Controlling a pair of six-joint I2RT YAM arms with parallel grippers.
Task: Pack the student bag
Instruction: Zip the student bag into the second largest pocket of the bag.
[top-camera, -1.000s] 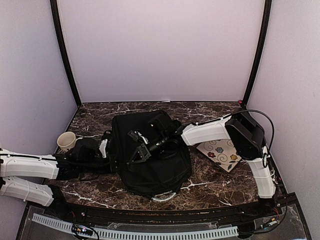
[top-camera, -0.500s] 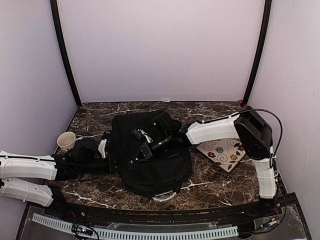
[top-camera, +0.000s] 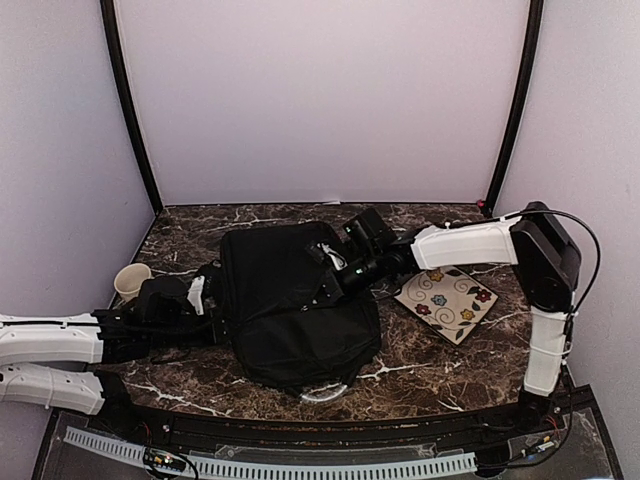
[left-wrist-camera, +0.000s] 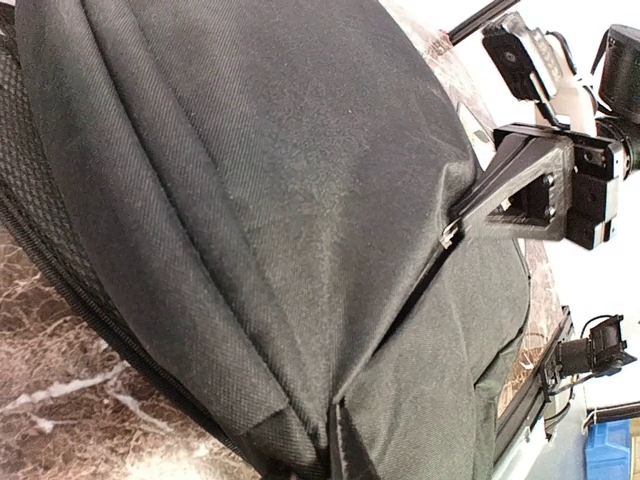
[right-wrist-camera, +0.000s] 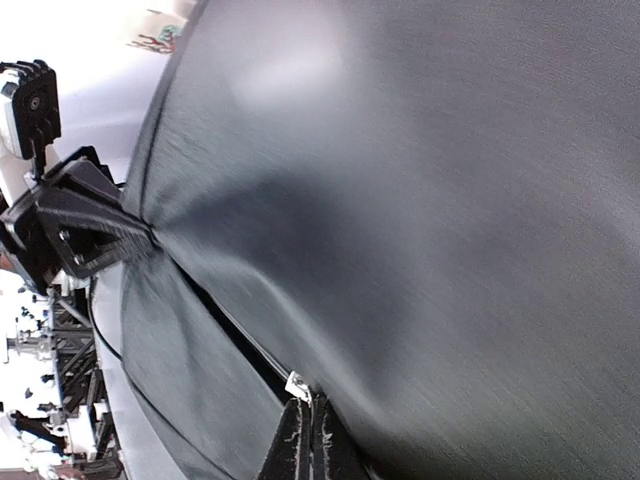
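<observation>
The student bag (top-camera: 290, 315), a large black fabric backpack, lies flat in the middle of the table. My right gripper (right-wrist-camera: 310, 432) is shut on the small silver zipper pull (right-wrist-camera: 298, 385), with a dark zipper gap (right-wrist-camera: 225, 325) running away from it. Seen from above, the right gripper (top-camera: 325, 282) sits over the bag's upper middle. My left gripper (top-camera: 212, 298) is shut on a pinch of fabric at the bag's left edge, and its fingers (right-wrist-camera: 120, 235) show in the right wrist view. The fabric (left-wrist-camera: 300, 250) hides the left fingertips in the left wrist view.
A beige cup (top-camera: 132, 281) stands left of the bag, behind the left arm. A flowered white square (top-camera: 447, 302) lies on the table under the right forearm. A clear rim (top-camera: 325, 392) pokes out under the bag's front edge. Black frame posts stand at both back corners.
The right gripper closed on the zipper pull and drew it right and toward the back, across the bag. The left gripper kept its hold at the bag's left edge.
</observation>
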